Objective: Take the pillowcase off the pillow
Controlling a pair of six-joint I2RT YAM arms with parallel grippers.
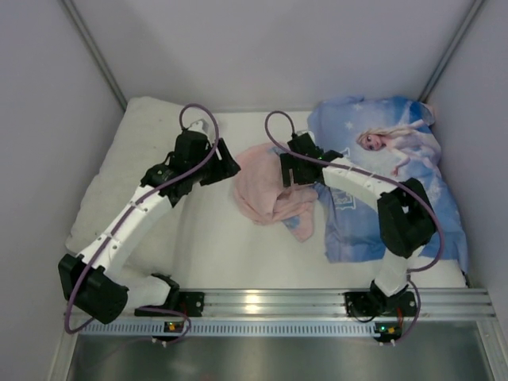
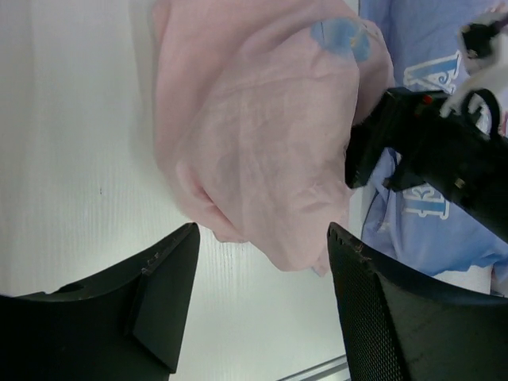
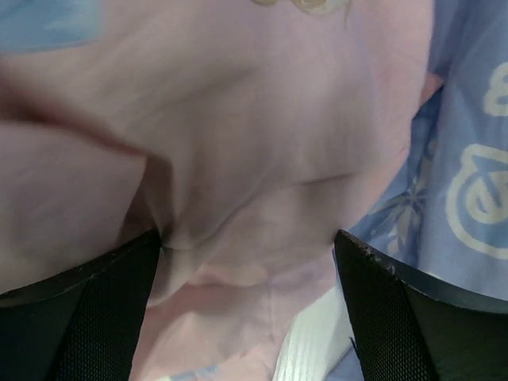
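Observation:
The pillowcase (image 1: 268, 192) lies crumpled in a heap mid-table, pale pink side out with a little blue showing, off the plain white pillow (image 1: 131, 139) that lies along the left side. My left gripper (image 1: 225, 167) is open and empty, just left of the heap. In the left wrist view its jaws (image 2: 262, 238) stand wide apart, with the pink cloth (image 2: 262, 135) just ahead of them. My right gripper (image 1: 288, 176) is open over the heap's right edge. In the right wrist view its jaws (image 3: 248, 242) stand wide either side of a pink fold (image 3: 254, 159), not closed on it.
A second pillowcase in blue Elsa print (image 1: 397, 171) fills the right side, under my right arm; it also shows in the left wrist view (image 2: 429, 230) and the right wrist view (image 3: 476, 167). Grey walls enclose the table. A metal rail (image 1: 270, 302) runs along the near edge.

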